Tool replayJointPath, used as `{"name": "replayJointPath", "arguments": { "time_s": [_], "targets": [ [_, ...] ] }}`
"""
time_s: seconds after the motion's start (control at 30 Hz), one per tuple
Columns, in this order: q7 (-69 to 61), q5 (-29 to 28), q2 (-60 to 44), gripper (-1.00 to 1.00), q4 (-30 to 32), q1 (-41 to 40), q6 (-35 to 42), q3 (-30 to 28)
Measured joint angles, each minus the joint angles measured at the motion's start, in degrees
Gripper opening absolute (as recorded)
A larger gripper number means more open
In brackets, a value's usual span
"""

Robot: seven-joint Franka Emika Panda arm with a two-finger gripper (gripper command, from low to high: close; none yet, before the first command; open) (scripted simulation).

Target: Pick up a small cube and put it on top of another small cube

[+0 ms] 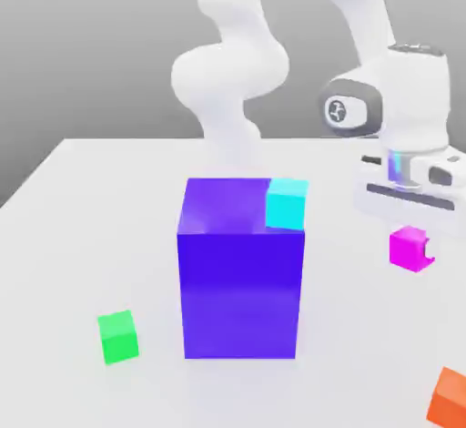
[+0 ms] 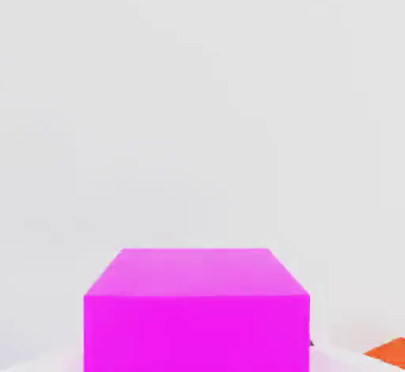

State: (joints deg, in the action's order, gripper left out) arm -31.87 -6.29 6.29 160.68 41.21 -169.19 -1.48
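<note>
No readable words, numbers or brand names appear on anything in either view. The one sign is a small dark emblem on a round grey cap on the side of the robot's wrist, seen in the exterior view; its shape cannot be made out as letters. The cubes, the big block and the tabletop carry plain, unmarked faces.
</note>
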Motion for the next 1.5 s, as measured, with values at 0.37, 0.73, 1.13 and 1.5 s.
{"name": "replayJointPath", "arguments": {
  "time_s": [0.37,0.73,1.13,1.5],
  "targets": [
    [9.26,-7.93,3.38,-1.00,-8.72,-16.24,1.94,-8.20],
    [0.21,-6.51,3.86,-1.00,-10.40,-27.46,8.36,-22.50],
    [-13.34,-2.70,1.29,-1.00,-7.89,-33.28,14.57,-33.54],
    [-26.88,7.74,-6.47,-1.00,-4.76,-30.50,12.89,-34.16]
  ]
}}
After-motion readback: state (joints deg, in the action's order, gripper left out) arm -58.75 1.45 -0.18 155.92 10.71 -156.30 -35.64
